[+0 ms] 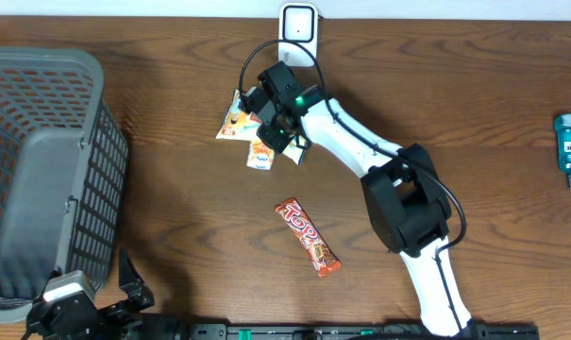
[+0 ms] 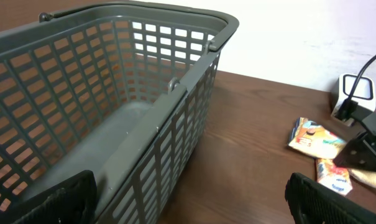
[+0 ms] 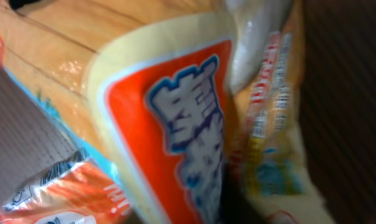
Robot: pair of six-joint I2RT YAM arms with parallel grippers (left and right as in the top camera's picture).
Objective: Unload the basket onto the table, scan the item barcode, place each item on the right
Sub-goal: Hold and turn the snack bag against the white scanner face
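Picking up is the step you're on: your right gripper (image 1: 272,127) sits down among the snack packets (image 1: 260,156), one of them filling its wrist view, and its jaws are closing on it. The scanner (image 1: 297,23) stands just beyond the gripper. Next you'll likely need a firm hold, then a lift and turn to show the barcode. Your left gripper (image 2: 194,208) hangs wide open beside the basket (image 2: 175,93).
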